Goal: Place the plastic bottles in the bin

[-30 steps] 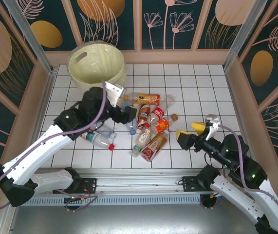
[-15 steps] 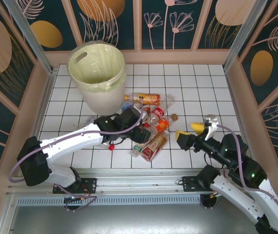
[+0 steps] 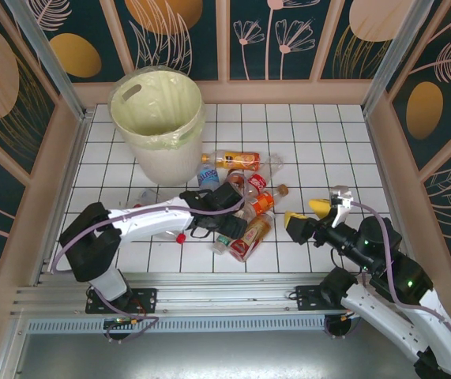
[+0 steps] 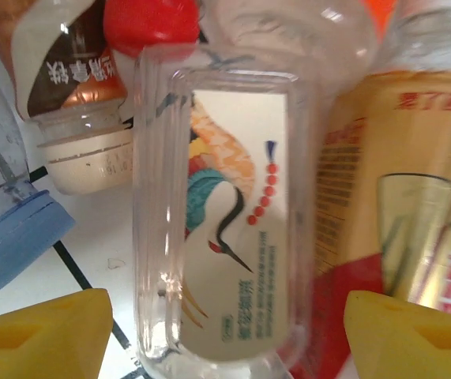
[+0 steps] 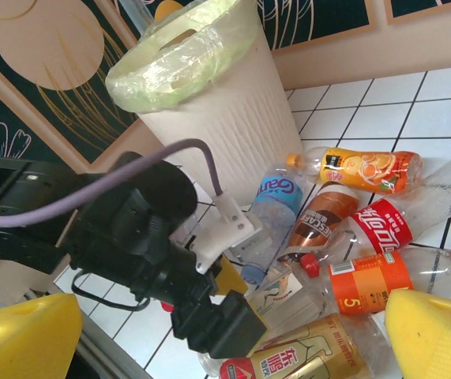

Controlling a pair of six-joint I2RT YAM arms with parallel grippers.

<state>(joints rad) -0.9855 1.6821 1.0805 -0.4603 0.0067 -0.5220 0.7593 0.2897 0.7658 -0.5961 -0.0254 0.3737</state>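
White square tiles with dark grout cover the table, walled by dark panels painted with gold leaves and framed in pale wood.

From the top external view, the bin (image 3: 166, 154) stands upright at the far left. The plastic bottles (image 3: 258, 202) lie in a heap just beside it, nearer the arms. The left gripper (image 3: 223, 225) sits low over the heap's near side, its fingers hidden under the dark wrist. The right gripper (image 3: 306, 213) hangs near the heap, spread wide and empty.

The left wrist view shows yellow fingers (image 4: 43, 335) on either side of a clear crane-label bottle (image 4: 233, 237). Gaps show on both sides, so nothing is clamped. The frame edge cuts off the bottle's lower end.

From the right wrist view, the left arm (image 5: 142, 237) covers part of the heap. An orange juice bottle (image 5: 367, 170) and a red cola-label bottle (image 5: 387, 225) lie clear of it.
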